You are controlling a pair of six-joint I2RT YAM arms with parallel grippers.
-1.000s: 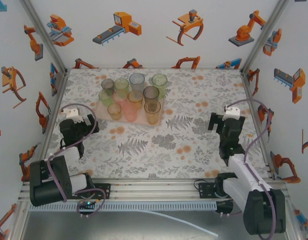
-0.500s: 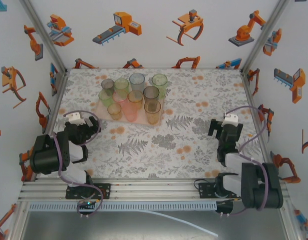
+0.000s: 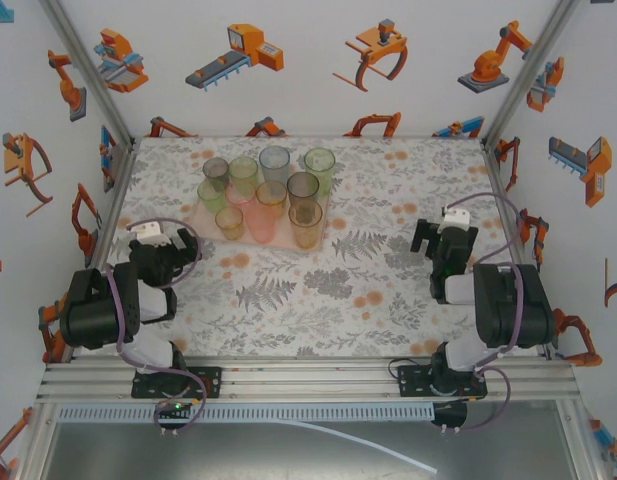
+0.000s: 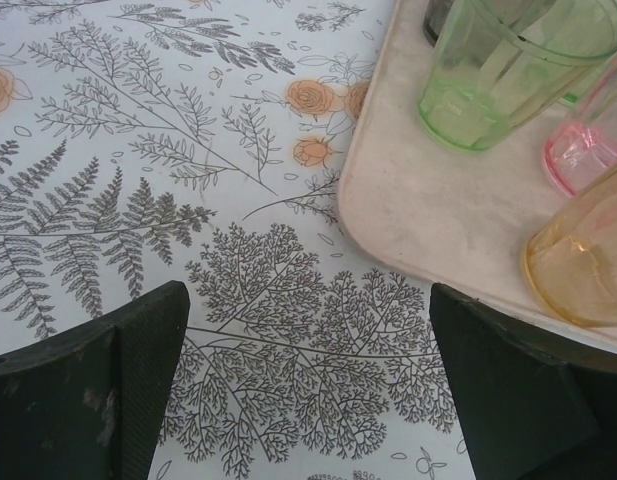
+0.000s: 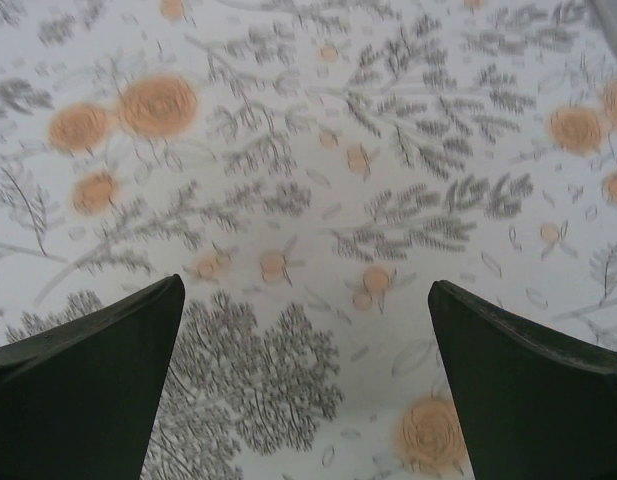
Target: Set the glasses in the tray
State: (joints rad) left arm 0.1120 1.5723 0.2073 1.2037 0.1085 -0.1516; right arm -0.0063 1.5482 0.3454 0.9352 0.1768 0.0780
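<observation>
Top view: bright, even, diffuse light from overhead; shadows on the tabletop faint & soft-edged. Left wrist view sharp – fern print crisp, small highlights on the rims of the glasses, dark jaws at the bottom w/ little surface detail. Right wrist view soft throughout – flower print smeared, esp. toward the top edge; jaws near-black.

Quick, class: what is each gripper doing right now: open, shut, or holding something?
Left gripper: open, holding nothing.
Right gripper: open, holding nothing.
</observation>
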